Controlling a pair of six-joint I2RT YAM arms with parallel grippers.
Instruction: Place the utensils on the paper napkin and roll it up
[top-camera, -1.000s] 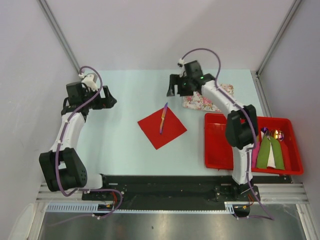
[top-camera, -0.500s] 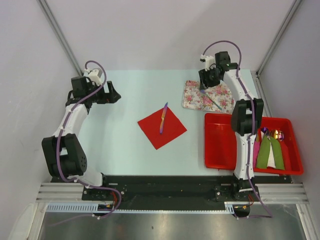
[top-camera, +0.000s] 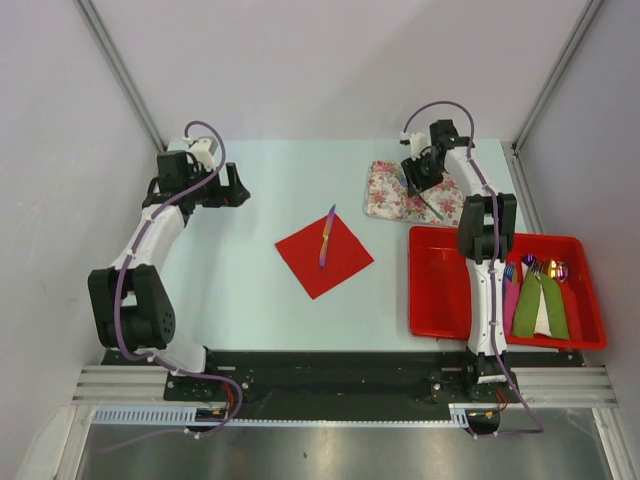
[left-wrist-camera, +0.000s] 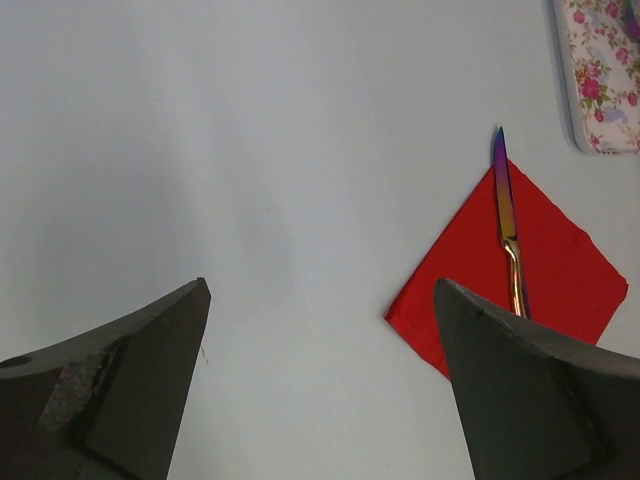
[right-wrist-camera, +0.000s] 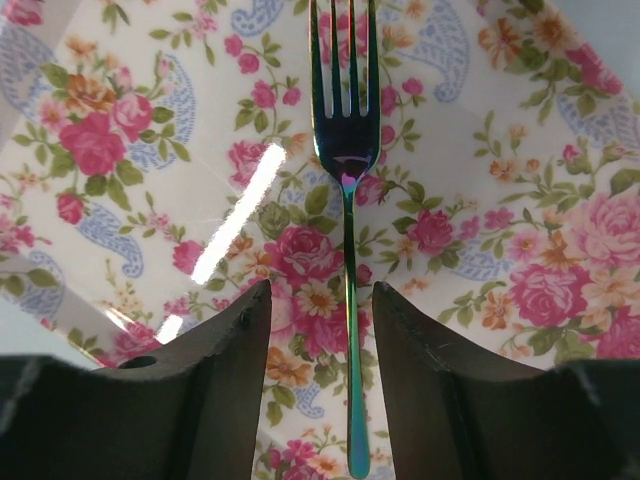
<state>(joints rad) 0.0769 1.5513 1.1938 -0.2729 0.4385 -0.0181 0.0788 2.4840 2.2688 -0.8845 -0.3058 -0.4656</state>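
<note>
The red paper napkin (top-camera: 325, 258) lies flat mid-table like a diamond. One iridescent utensil, a knife (top-camera: 327, 236), rests on it with its tip past the far corner. In the left wrist view the knife (left-wrist-camera: 507, 215) and the napkin (left-wrist-camera: 560, 270) sit ahead to the right. My left gripper (left-wrist-camera: 320, 290) hovers wide open over bare table. A second utensil, a fork (right-wrist-camera: 346, 150), lies on the floral mat (right-wrist-camera: 520, 200). My right gripper (right-wrist-camera: 321, 290) is low over it. Its jaws straddle the fork's handle with a gap on each side.
The floral mat (top-camera: 395, 195) sits at the back right. A red tray (top-camera: 440, 290) stands at the right front. Green and pink napkin rolls with cutlery (top-camera: 540, 300) lie in its right half. The table's back edge is just behind my right gripper (top-camera: 420, 178).
My right arm swung from above the table's middle to the floral mat, dropped over the fork, and its jaws narrowed. My left arm moved slightly right and stayed open.
</note>
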